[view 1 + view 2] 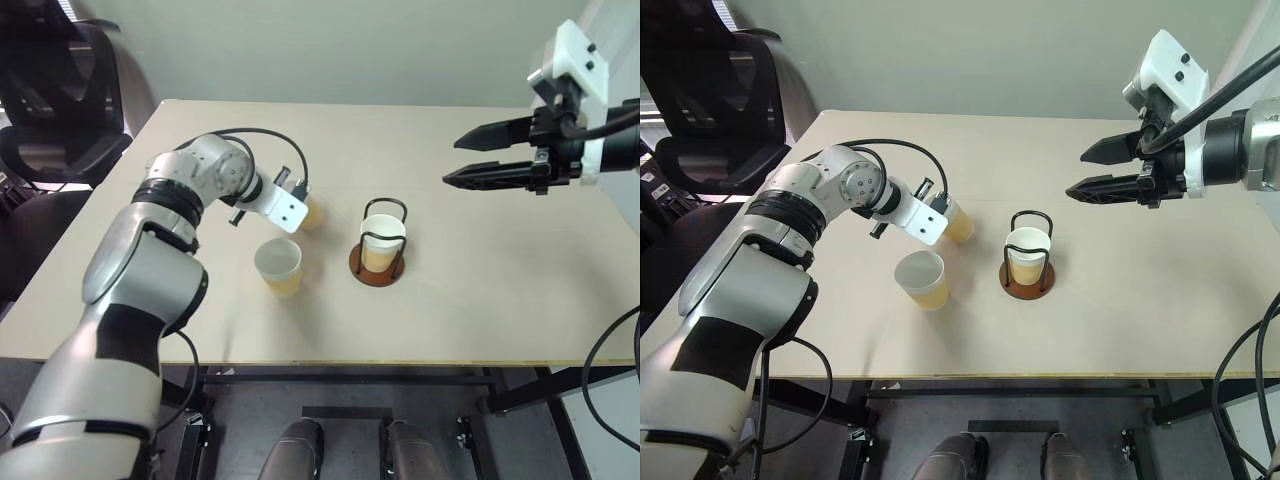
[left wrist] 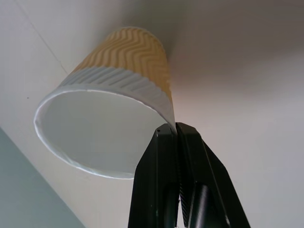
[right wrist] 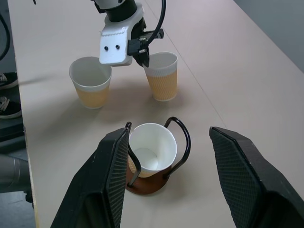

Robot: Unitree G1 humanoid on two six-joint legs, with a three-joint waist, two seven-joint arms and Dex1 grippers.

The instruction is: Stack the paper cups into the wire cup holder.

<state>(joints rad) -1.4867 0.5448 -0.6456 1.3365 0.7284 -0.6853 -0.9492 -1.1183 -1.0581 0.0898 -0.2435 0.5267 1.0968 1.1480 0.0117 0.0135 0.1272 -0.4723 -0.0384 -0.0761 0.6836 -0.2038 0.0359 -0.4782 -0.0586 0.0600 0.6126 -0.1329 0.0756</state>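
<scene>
One paper cup (image 3: 151, 149) sits inside the wire cup holder (image 3: 145, 183).

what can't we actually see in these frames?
- Far cup: head views, mostly hidden by the left gripper.
- Cup's base: left wrist view, hidden by the cup's own body.
- Wire holder base: right wrist view, partly behind the right gripper's finger.
</scene>
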